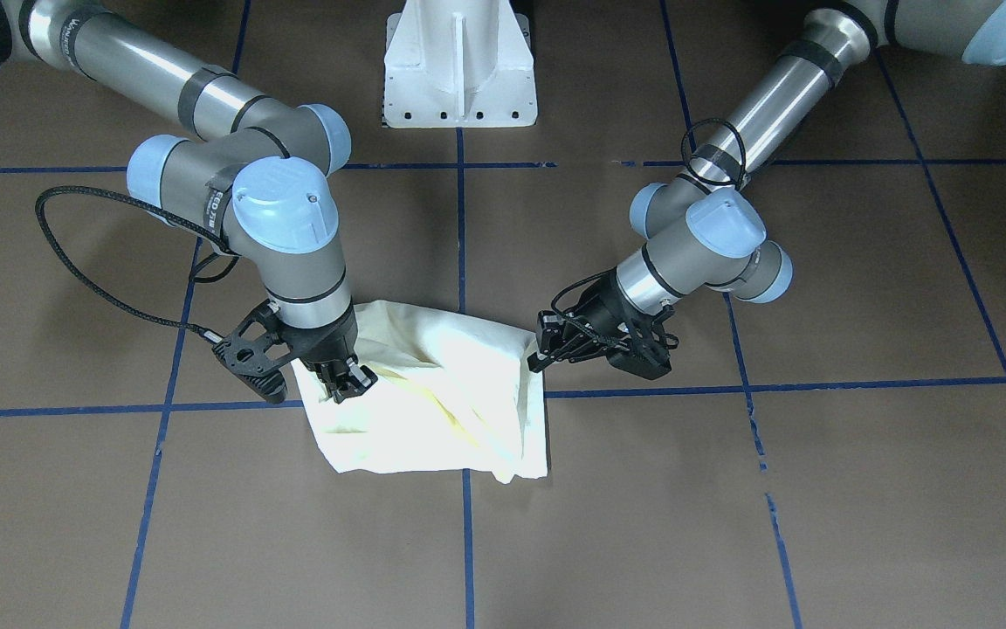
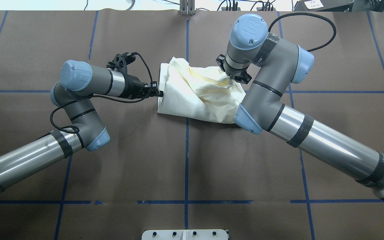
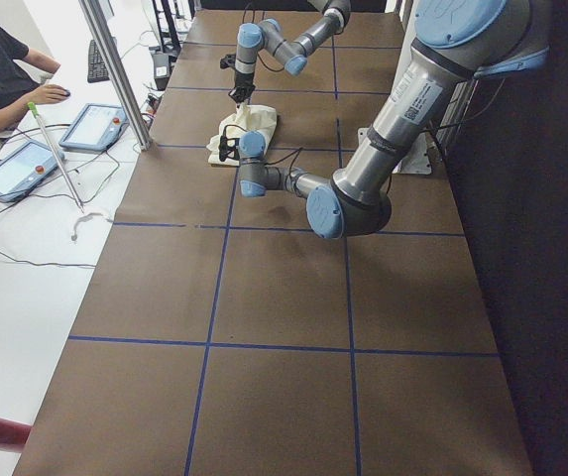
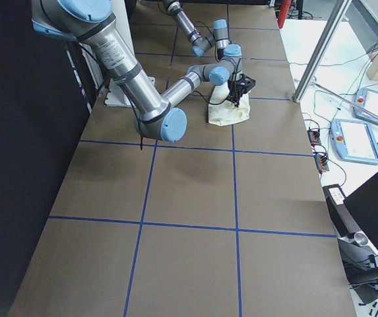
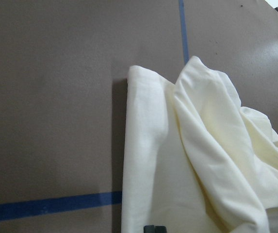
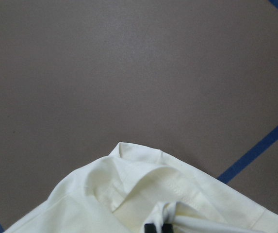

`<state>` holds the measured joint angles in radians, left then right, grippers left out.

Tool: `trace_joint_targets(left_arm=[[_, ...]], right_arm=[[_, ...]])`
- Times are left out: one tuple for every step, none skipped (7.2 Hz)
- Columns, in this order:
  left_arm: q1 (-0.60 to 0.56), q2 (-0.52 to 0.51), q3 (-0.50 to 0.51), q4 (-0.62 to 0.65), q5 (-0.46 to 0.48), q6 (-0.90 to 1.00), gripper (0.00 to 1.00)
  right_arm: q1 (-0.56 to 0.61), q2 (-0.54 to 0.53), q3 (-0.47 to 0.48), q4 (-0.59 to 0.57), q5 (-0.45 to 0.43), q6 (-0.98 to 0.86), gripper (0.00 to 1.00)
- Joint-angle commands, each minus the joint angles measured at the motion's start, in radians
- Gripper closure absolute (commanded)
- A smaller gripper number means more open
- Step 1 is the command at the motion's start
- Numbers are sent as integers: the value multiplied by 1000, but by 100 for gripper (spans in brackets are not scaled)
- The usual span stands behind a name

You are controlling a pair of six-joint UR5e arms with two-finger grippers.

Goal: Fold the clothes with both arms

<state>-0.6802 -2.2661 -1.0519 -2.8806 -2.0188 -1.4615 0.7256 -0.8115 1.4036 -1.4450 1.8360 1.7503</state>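
Your right gripper is pinched tight on the cream T-shirt, your left gripper bites its side edge; it lies bunched on the brown table between them

two arms, left arm and right arm, one cream shirt, one white pedestal.

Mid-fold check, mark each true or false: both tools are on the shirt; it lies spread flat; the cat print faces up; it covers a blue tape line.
The left tool and right tool are both on the T-shirt: true.
It lies spread flat: false, it is bunched and partly folded.
The cat print faces up: false, only plain cream cloth shows.
It covers a blue tape line: true.
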Motion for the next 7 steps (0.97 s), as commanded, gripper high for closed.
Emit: trace_joint_targets(left_arm=[[7, -23, 24, -6, -3, -8, 100], [30, -18, 26, -20, -44, -8, 100], [40, -15, 26, -63, -117, -25, 100], [44, -6, 24, -118, -198, -48, 100], [44, 5, 17, -153, -303, -66, 100], [44, 5, 13, -192, -320, -85, 100], [41, 13, 1, -228, -349, -100, 100]], right_arm=[[0, 0, 0, 2, 0, 2, 100], [0, 2, 2, 2, -1, 2, 100], [0, 0, 0, 2, -1, 2, 100], [-2, -2, 0, 2, -3, 2, 100], [-2, -5, 0, 0, -3, 5, 100], [-3, -5, -2, 0, -4, 5, 100], [-3, -3, -11, 2, -3, 2, 100]])
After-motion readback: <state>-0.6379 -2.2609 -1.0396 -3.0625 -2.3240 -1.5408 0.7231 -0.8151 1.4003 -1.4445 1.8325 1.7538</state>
